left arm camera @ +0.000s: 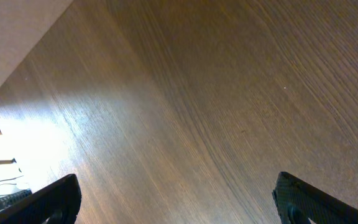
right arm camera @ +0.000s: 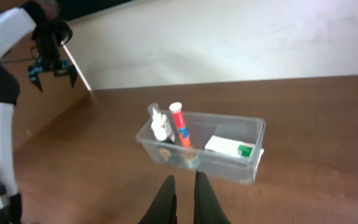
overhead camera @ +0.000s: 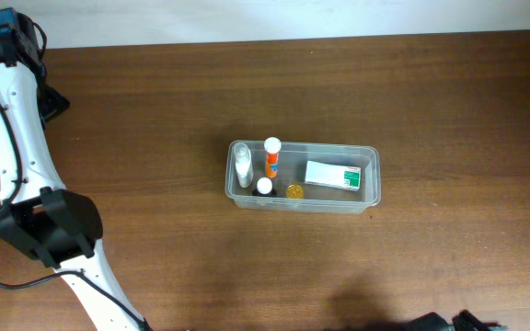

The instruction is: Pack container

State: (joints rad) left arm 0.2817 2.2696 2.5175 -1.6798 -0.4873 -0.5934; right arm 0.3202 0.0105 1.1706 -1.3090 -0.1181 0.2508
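The clear plastic container (overhead camera: 368, 173) sits mid-table, also seen ahead in the right wrist view (right arm camera: 257, 140). Inside it stand a white bottle (overhead camera: 243, 165), an orange tube with a white cap (overhead camera: 271, 159) and a small dark bottle with a white cap (overhead camera: 264, 187). A gold round item (overhead camera: 293, 191) and a white-and-green box (overhead camera: 332, 175) lie inside too. My left gripper (left arm camera: 176, 186) hangs open over bare wood at the far left, holding nothing. My right gripper (right arm camera: 184, 180) is shut and empty, well away from the container at the table's front edge.
The left arm (overhead camera: 26, 156) runs along the table's left side, its elbow joint (overhead camera: 49, 225) near the front. The right arm barely shows at the bottom edge (overhead camera: 458, 322). A pale wall (right arm camera: 229, 37) lies beyond the table's far edge.
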